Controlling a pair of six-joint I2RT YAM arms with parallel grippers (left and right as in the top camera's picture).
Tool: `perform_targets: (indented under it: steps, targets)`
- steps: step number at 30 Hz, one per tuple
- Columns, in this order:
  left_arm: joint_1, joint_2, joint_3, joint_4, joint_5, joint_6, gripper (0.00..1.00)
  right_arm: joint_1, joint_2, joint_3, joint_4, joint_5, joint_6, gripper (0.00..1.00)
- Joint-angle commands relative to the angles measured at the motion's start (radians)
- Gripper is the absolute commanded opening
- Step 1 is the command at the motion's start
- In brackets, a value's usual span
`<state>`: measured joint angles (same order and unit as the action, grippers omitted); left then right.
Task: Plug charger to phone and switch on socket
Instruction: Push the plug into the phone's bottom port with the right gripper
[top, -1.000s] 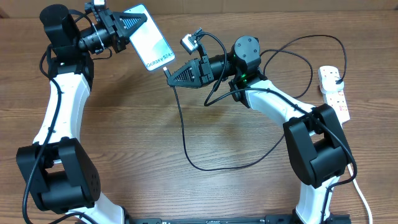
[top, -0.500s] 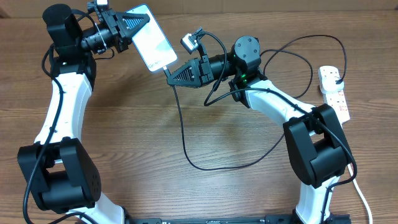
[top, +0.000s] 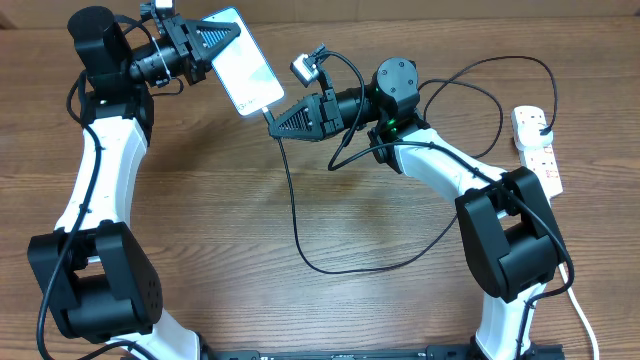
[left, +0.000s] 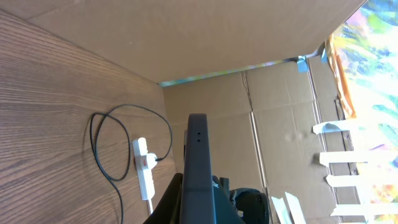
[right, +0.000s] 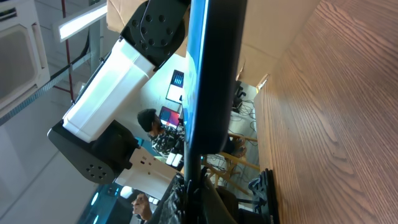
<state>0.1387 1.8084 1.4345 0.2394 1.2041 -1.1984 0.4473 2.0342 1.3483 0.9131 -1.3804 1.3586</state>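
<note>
Squinting at the slim bright-screened phone (top: 243, 72) clamped in our left gripper (top: 228, 32), far left, we cannot read its writing; our right gripper (top: 277, 125) pinches the connector tip of the thin black charger (top: 296, 225) at its near end.

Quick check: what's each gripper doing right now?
Left gripper: closed, holding the phone.
Right gripper: closed on the charger near its connector tip.

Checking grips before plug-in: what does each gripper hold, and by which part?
Left gripper: phone, by the end away from the cable. Right gripper: charger, by its connector tip.
</note>
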Motion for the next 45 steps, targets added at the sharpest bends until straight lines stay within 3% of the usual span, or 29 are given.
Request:
perform_targets:
  steps: [1, 45]
  targets:
    - [-0.005, -0.030, 0.008, 0.003, 0.052, 0.013, 0.04, 0.003, 0.004, 0.013, 0.006, 0.033, 0.003, 0.04]
    - [-0.057, -0.030, 0.008, 0.003, 0.078, 0.017, 0.04, 0.003, 0.004, 0.013, 0.006, 0.175, 0.115, 0.04]
